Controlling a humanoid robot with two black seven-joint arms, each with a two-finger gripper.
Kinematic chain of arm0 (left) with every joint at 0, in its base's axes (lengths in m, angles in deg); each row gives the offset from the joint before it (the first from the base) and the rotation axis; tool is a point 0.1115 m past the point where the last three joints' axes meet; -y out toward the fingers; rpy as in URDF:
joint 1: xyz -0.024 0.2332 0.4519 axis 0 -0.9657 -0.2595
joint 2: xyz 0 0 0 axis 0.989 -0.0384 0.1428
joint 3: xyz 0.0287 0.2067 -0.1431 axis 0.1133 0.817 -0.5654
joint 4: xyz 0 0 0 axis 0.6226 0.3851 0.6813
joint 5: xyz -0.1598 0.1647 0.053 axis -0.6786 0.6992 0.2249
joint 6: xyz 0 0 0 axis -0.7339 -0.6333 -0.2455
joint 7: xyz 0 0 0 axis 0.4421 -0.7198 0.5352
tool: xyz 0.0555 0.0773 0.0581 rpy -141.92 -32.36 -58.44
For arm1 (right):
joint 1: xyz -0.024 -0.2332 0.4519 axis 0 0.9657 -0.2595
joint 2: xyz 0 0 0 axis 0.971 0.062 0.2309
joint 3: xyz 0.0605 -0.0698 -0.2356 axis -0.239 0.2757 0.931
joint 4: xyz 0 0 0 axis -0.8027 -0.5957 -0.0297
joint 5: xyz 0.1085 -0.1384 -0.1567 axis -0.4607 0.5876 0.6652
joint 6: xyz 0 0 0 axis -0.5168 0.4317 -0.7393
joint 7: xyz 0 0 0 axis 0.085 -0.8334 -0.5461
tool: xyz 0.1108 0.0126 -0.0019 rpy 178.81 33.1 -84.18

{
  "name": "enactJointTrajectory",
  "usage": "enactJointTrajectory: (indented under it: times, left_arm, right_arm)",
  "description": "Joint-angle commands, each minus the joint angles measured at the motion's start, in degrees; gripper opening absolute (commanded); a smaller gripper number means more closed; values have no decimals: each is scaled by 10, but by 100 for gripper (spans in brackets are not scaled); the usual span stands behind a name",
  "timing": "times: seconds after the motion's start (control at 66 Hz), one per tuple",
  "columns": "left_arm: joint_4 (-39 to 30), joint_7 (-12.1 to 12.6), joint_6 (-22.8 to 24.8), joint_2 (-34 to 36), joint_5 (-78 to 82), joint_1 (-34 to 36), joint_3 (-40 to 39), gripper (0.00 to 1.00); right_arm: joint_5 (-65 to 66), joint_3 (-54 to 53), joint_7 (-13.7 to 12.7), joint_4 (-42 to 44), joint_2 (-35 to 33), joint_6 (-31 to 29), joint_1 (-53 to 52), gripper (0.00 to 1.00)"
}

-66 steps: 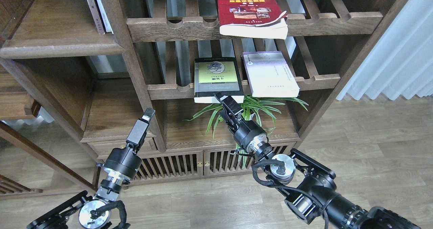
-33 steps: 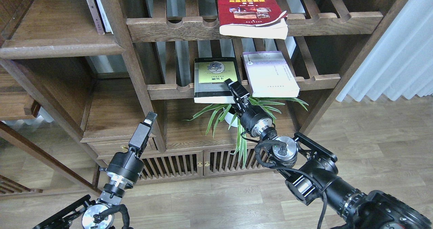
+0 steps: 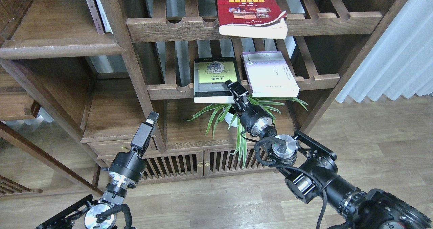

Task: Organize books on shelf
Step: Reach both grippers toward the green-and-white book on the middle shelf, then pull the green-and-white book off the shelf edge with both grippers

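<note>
The yellow-green book (image 3: 215, 79) with black edges lies flat on the middle slatted rack, its front end sticking out over the rail. The lavender-white book (image 3: 270, 74) lies just right of it. The thick red book (image 3: 251, 10) lies on the upper slatted rack. The solid dark-brown shelf (image 3: 57, 36) is at the upper left. My right gripper (image 3: 235, 89) is at the front right corner of the yellow-green book; its fingers are dark and cannot be told apart. My left gripper (image 3: 151, 120) hangs empty in front of the bookcase post, seen side-on.
Two thin books (image 3: 98, 9) stand at the right end of the solid shelf. A spider plant (image 3: 236, 115) in a white pot sits under the middle rack, behind my right wrist. Slatted cabinet doors (image 3: 189, 166) are below. A white curtain (image 3: 399, 53) hangs at the right.
My right gripper moved forward and right, from the yellow-green book's front edge to its front right corner. My left gripper drifted slightly down and right. The books have not moved.
</note>
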Motion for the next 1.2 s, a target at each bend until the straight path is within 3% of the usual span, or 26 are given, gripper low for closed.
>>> enactJointTrajectory:
  times: [0.0, 0.182, 0.439, 0.545, 0.652, 0.773, 0.818, 0.939, 1.061, 1.182]
  left_arm:
    - [1, 0, 0, -2, 0, 0, 1, 99]
    - [0, 0, 0, -2, 0, 0, 1, 99]
    - [-2, -4, 0, -3, -2, -9, 3, 99]
    - [-5, -2, 0, -19, -11, -8, 1, 99]
    - [-4, 29, 0, -21, -35, -8, -1, 99]
    - [-4, 92, 0, -20, -70, -7, -6, 99]
    - [-4, 116, 0, -18, -83, -5, -10, 99]
    - [-9, 161, 0, -16, -98, -4, -14, 99]
    - [-17, 192, 0, -13, -100, -5, -16, 98]
    - [-23, 204, 0, -1, -100, -7, -18, 99]
  right_arm:
    - [-1, -1, 0, 1, 0, -1, 0, 58]
    - [-19, -2, 0, 1, 0, -4, 0, 43]
    - [-36, -5, -2, 3, 0, -42, 0, 7]
    - [-34, -3, -7, 17, 0, -86, 0, 4]
    - [-34, -5, -14, 13, 0, -123, 9, 4]
    - [-35, -6, -42, 2, 0, -183, 28, 4]
    - [-36, -9, -69, -6, 0, -217, 42, 4]
    - [-36, -17, -133, -30, 0, -218, 73, 4]
    - [-37, -26, -166, -46, 0, -218, 98, 4]
    - [-37, -29, -168, -47, 0, -218, 109, 4]
